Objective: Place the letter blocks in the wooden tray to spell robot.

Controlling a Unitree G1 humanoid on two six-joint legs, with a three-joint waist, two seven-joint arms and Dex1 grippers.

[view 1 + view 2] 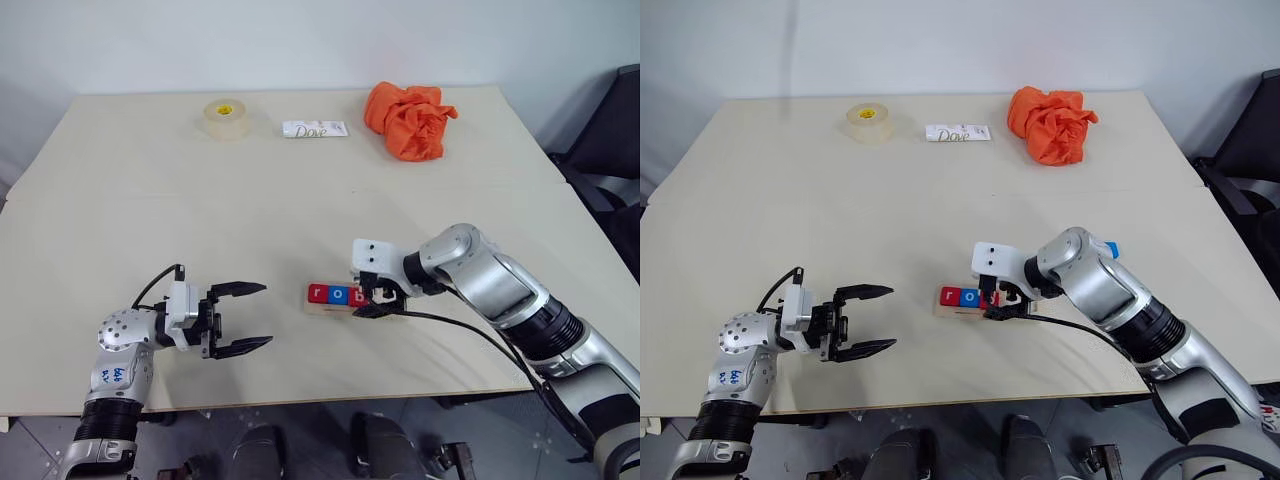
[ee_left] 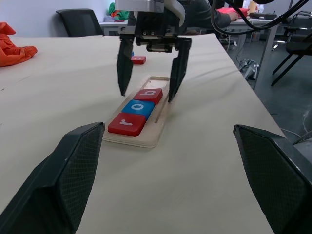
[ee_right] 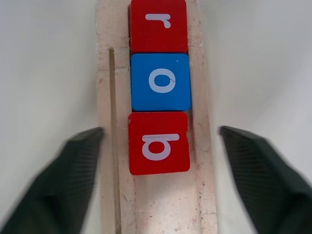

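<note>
With r, o and b seated in the wooden tray [image 2: 146, 134], we lift the spread right gripper [image 2: 148, 73] straight up, sparing the b block [image 3: 158, 143], while the left gripper [image 1: 238, 318] hangs open.

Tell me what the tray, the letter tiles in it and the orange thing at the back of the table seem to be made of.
Wooden tray: pale unfinished wood, faint grain, matte.
Letter tiles, r, o, b: probably painted wood or plastic; smooth red and blue faces, white letters, a hairline crack in the blue.
Orange thing: soft cloth, crumpled into folds.
</note>
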